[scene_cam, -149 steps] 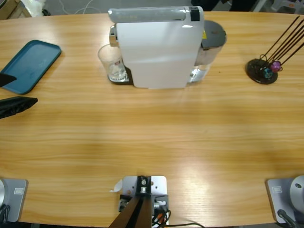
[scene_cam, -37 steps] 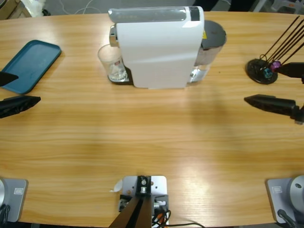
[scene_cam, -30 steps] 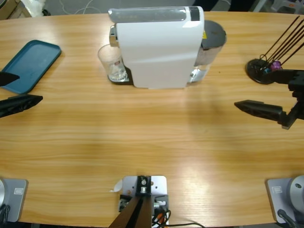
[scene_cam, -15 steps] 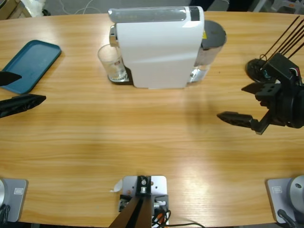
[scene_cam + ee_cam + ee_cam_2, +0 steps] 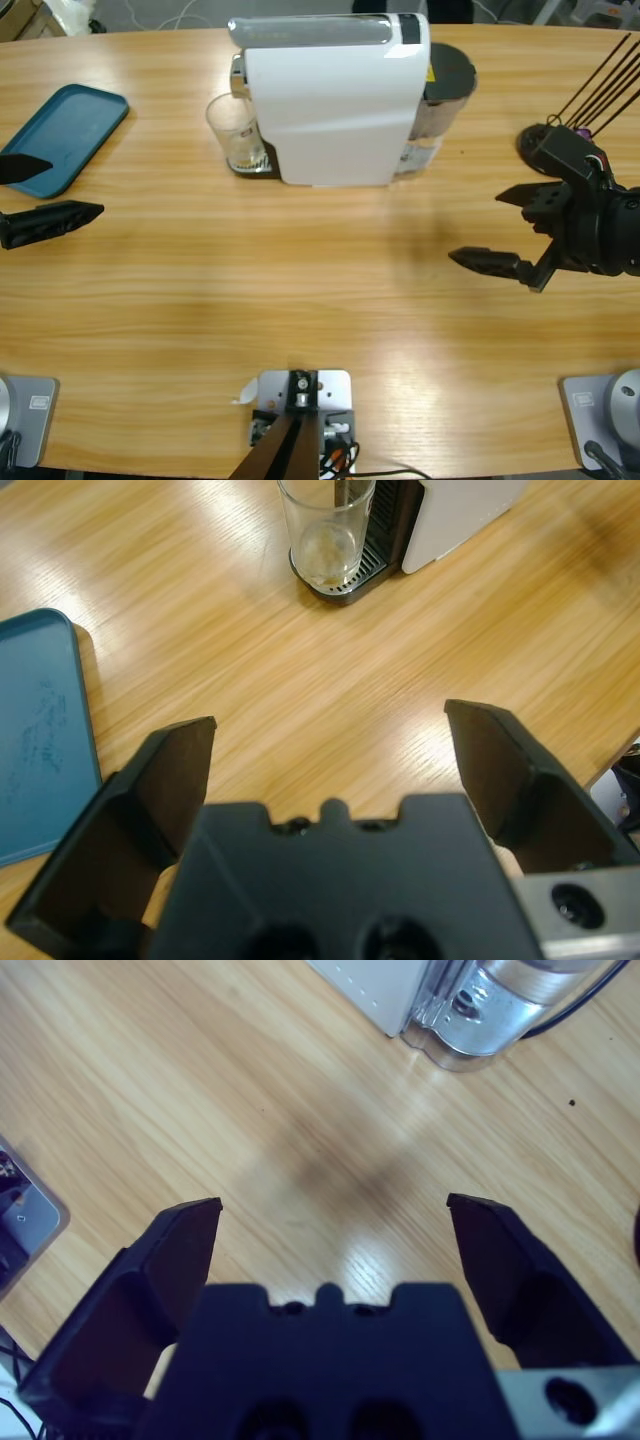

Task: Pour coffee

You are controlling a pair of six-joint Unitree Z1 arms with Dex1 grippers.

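My right claw (image 5: 510, 230) hangs spread wide over bare wood, gripping nothing; in its own wrist view (image 5: 335, 1215) the two black jaws stand far apart, with only the grain of the counter (image 5: 200, 1090) and a soft shadow between them. The arm behind it comes in from the right edge of the high view, its dark wrist block tilted so the jaws point left and a little toward the machine. Past that claw, the right wrist view catches the lower corner of the white coffee machine (image 5: 385, 985) and the shiny water-tank base (image 5: 500, 1010) beside it. My left claw (image 5: 35, 195) is just as released, jaws splayed at the far left edge of the high view, one black tip lying over the teal tray (image 5: 65, 135) and the other over open counter (image 5: 300, 290), pointing right. Through the left wrist view (image 5: 330, 750) the jaws frame plain wood, with the tray (image 5: 45, 730) off to one side and, well ahead, the clear glass tumbler (image 5: 325, 530) standing upright on the machine's black drip grate (image 5: 350, 575). The coffee (image 5: 323, 552) is only a thin amber-tinted layer at the bottom of that glass. In the high view the tumbler (image 5: 235, 130) sits against the left end of the coffee machine (image 5: 335, 95), well apart from both claws. At the right rim stands a dark round holder with thin sticks (image 5: 555, 145), just behind my right wrist.
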